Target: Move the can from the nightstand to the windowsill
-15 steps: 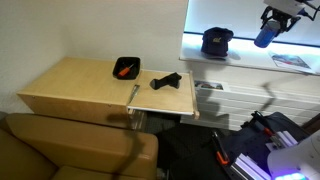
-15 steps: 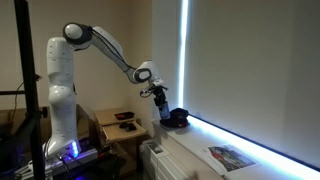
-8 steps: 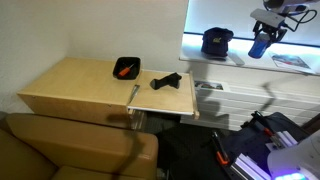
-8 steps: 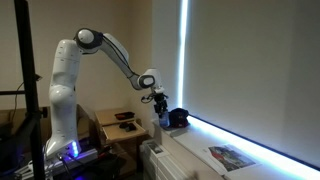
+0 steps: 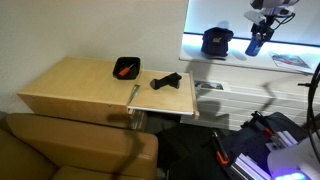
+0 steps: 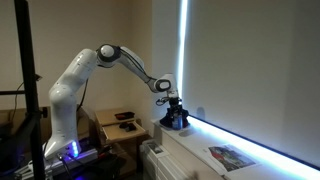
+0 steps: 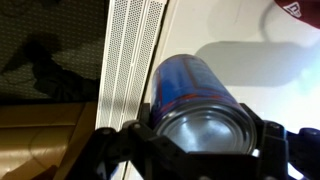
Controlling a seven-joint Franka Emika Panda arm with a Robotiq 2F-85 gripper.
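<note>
My gripper (image 5: 261, 27) is shut on the blue can (image 5: 255, 45) and holds it low over the white windowsill (image 5: 240, 62), to the right of a dark navy cap (image 5: 216, 40). In the wrist view the can (image 7: 192, 90) fills the middle, its silvery end (image 7: 205, 130) toward the camera between my black fingers (image 7: 200, 150), with the windowsill (image 7: 250, 60) under it. In an exterior view my gripper (image 6: 168, 103) is beside the cap (image 6: 178, 117) at the far end of the sill (image 6: 230, 145). The light-wood nightstand (image 5: 80, 85) stands far left of it.
A black tray with orange contents (image 5: 126, 67), a flat black object (image 5: 166, 81) and a pen (image 5: 133, 95) lie on the nightstand. A magazine (image 5: 290, 62) lies on the sill to the right. A white slatted radiator (image 7: 130, 50) sits below the sill. A brown leather seat (image 5: 70, 145) is in front.
My gripper has carried the can down and left, from high above the sill to just over it, closer to the navy cap. The arm has stretched further out.
</note>
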